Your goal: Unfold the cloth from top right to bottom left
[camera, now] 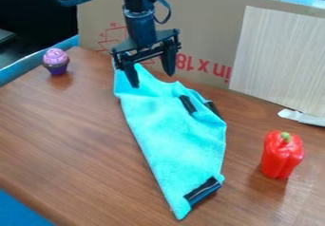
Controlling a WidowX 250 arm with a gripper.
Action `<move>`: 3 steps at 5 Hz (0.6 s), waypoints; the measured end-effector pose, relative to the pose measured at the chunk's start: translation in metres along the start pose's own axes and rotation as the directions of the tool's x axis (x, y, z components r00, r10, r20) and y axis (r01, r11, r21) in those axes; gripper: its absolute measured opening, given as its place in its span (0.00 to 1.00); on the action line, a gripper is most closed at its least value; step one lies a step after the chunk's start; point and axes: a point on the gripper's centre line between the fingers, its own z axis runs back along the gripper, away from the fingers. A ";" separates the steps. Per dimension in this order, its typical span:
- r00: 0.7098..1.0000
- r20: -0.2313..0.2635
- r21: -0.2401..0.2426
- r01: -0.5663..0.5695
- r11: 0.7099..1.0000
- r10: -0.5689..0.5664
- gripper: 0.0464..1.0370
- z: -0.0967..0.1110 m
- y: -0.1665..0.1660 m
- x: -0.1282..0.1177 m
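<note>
The black gripper (152, 80) hangs over the upper part of the cloth, near the back of the table, with its two fingers spread apart and nothing between them. The turquoise cloth (175, 130) lies on the table, long and narrow, running from below the gripper down to a pointed end at the bottom centre. Its upper right side is bunched and folded, with short black strips there, and another black strip crosses its lower right corner. Whether the fingertips touch the cloth I cannot tell.
A red toy pepper (282, 155) stands right of the cloth. A toy cupcake (56, 61) sits at the table's back left. Cardboard (196, 25) with a pale wooden panel (279, 59) walls the back. A white scrap (301, 117) lies at the right on the wooden table (70, 139).
</note>
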 end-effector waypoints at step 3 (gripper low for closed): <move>1.000 -0.009 0.069 0.002 0.998 -0.002 0.96 -0.033 -0.010 -0.002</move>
